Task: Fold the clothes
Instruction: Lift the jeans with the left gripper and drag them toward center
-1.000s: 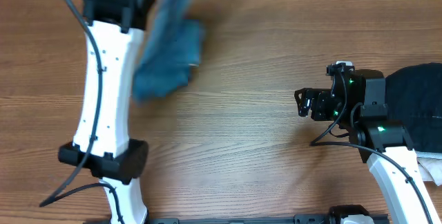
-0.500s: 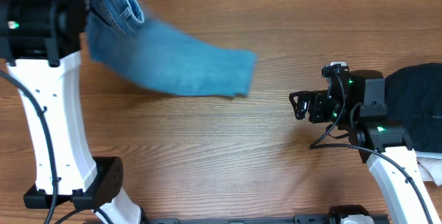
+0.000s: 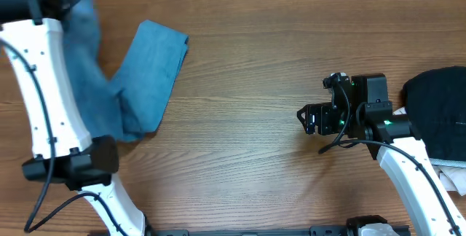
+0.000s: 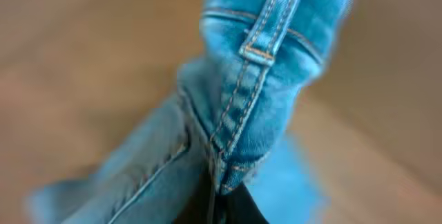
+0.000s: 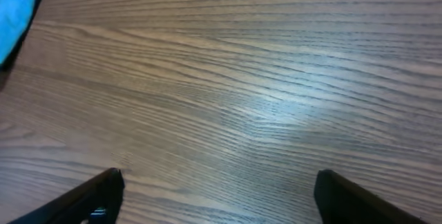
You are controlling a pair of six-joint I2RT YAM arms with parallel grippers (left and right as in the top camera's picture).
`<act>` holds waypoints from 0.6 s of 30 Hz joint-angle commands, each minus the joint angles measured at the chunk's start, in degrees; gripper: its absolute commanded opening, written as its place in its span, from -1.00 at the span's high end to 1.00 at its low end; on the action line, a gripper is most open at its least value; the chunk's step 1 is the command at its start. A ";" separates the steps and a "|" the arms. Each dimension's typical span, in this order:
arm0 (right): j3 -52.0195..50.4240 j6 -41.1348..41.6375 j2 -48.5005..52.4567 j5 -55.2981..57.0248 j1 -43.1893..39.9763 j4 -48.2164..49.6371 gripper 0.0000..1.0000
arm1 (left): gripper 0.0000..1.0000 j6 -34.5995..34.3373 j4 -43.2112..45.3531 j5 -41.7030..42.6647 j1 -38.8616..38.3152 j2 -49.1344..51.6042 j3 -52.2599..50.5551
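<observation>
Overhead, the jeans [image 3: 149, 76] trail on the table [image 3: 255, 46], well apart from the dark garment [image 3: 437, 108]. At the left wrist, the left gripper [image 4: 219, 209] pinches their seam; we should lower and spread them flat. At the right wrist, the right gripper [image 5: 219, 182], near that garment, gapes empty.

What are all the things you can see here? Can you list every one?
jeans: one pair, light blue, left side of the table, partly lifted
dark garment: one, black or dark navy, right edge
pale cloth: one, whitish, right edge, below the dark garment
table: one, brown wood, under everything
left arm: one, white, far left
right arm: one, white, lower right
left gripper: one, black, shut on the jeans
right gripper: one, black, open, empty, over bare wood
</observation>
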 commanded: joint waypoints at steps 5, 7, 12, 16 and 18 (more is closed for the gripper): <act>7.15 12.07 -5.14 18.86 -4.33 -2.97 -0.94 | 0.92 3.69 44.96 23.63 -32.70 -2.16 1.11; 7.87 11.43 -7.04 18.86 -7.58 -3.98 -0.96 | 0.92 5.18 56.81 17.90 -41.33 -2.38 1.79; 7.85 8.37 -7.13 18.23 -9.51 -6.62 -0.97 | 0.93 8.07 48.33 -8.00 -40.98 -5.07 4.81; 7.87 6.86 -7.13 16.04 -9.51 -6.86 -0.98 | 0.92 2.86 31.61 -15.61 -26.12 -3.69 3.08; 7.87 6.86 -7.08 15.89 -9.51 -6.84 -0.98 | 0.92 -0.92 25.99 -15.08 -19.93 -2.16 1.64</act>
